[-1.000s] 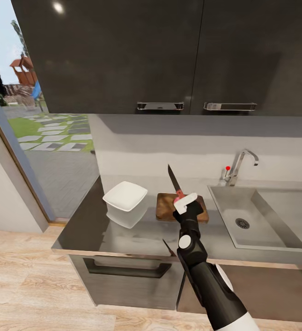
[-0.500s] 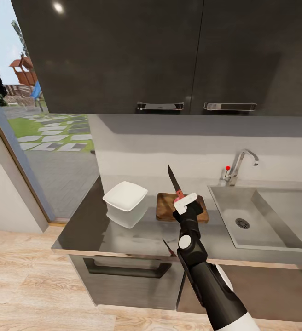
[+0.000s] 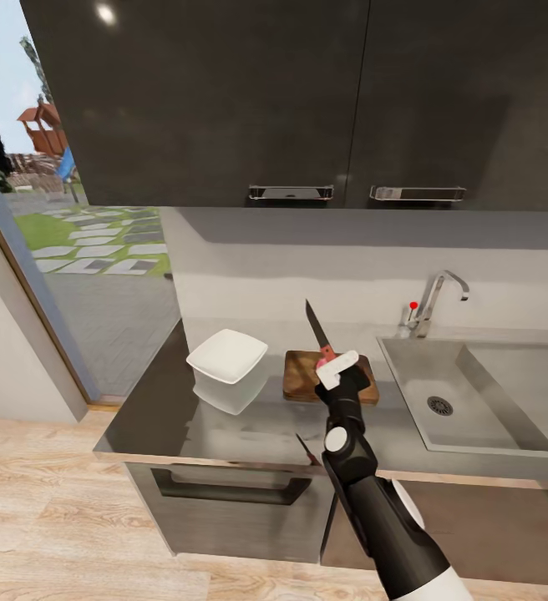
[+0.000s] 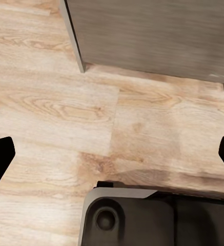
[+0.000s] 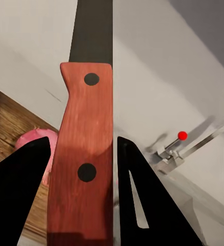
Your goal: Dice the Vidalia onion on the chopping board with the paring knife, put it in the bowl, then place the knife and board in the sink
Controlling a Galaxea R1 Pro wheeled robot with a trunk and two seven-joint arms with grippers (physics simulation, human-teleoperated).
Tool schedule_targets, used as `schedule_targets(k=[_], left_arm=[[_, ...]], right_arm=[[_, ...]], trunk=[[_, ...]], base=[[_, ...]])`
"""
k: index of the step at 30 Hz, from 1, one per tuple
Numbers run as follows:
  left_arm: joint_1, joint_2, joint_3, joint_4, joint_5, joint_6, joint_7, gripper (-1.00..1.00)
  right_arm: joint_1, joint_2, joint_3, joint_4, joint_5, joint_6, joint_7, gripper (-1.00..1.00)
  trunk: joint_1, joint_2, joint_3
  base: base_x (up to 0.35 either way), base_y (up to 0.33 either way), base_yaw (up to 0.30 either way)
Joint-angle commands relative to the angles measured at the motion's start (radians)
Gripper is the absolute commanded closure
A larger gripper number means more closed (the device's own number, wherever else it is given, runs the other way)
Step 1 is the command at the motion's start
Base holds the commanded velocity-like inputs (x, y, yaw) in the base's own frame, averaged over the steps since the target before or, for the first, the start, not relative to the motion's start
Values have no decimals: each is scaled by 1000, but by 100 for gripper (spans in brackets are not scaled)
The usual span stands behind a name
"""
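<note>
Knife sits clamped in your right tool, blade pointing up and away over the board, where the pink onion lies. The bowl stands on the worktop just left of the board, the sink to its right. Your left tool hangs with its fingers apart above the wooden floor.

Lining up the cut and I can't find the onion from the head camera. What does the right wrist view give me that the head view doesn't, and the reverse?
Right wrist view: the pink Vidalia onion on the chopping board, beside the knife handle.

Head view: the bowl, the sink with its drain, and the countertop.

Both: the right hand gripping the paring knife, the board, and the tap.
</note>
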Motion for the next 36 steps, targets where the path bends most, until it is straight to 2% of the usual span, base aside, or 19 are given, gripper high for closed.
schedule_targets(k=[1,4,11,20,28,36], left_arm=[[0,-1,1,0,-1,-2,2,-100],[0,-1,1,5,0,-2,2,-100],[0,-1,1,14,1,-2,1,-100],[0,-1,1,15,2,-2,1,-100],[0,-1,1,15,2,-2,1,-100],[0,-1,1,15,2,-2,1,-100]], right_arm=[[-1,-2,2,0,9,8,-2,100],[-1,-18,1,1,22,9,-2,100],[-1,-25,0,2,50,30,-2,100],[-1,-21,1,8,180,72,0,100],[-1,-21,5,30,213,97,2,100],[-1,-15,6,123,322,101,4,100]], trunk=[[1,-2,-2],[1,-2,-2],[1,-2,-2],[1,-2,-2],[1,-2,-2],[1,-2,-2]], base=[[0,0,0],[0,0,0],[0,0,0],[0,0,0],[0,0,0],[25,0,0]])
